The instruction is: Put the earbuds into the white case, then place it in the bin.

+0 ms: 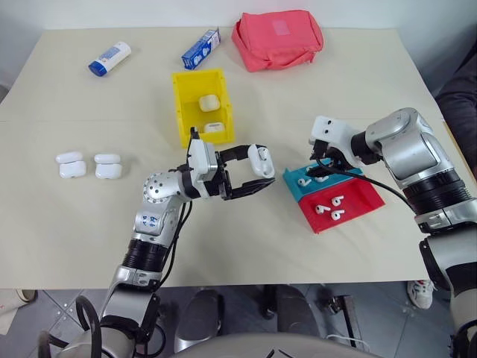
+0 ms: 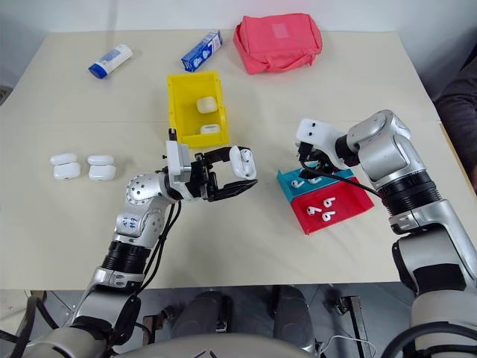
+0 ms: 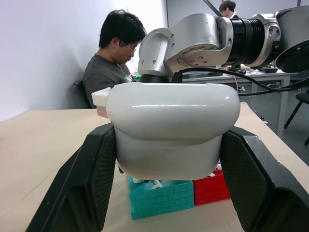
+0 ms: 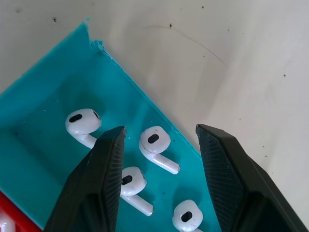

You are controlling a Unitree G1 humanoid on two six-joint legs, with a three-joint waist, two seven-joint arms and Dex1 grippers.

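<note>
Left gripper [image 1: 257, 173] pinching glossy rounded white case [image 1: 260, 160], near tall-walled yellow bin [image 1: 181, 112]. Right gripper [image 4: 159, 140] spread over teal tray [image 4: 43, 140], straddling smooth stemmed earbuds [image 4: 157, 147].

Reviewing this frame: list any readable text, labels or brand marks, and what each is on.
No text can be read.
Blue and white carton: has printing, too small to read.
White and blue tube: label too small to read.
Pink pouch: a pale patch, no legible text.
White case in the left gripper: no marking seen.
</note>
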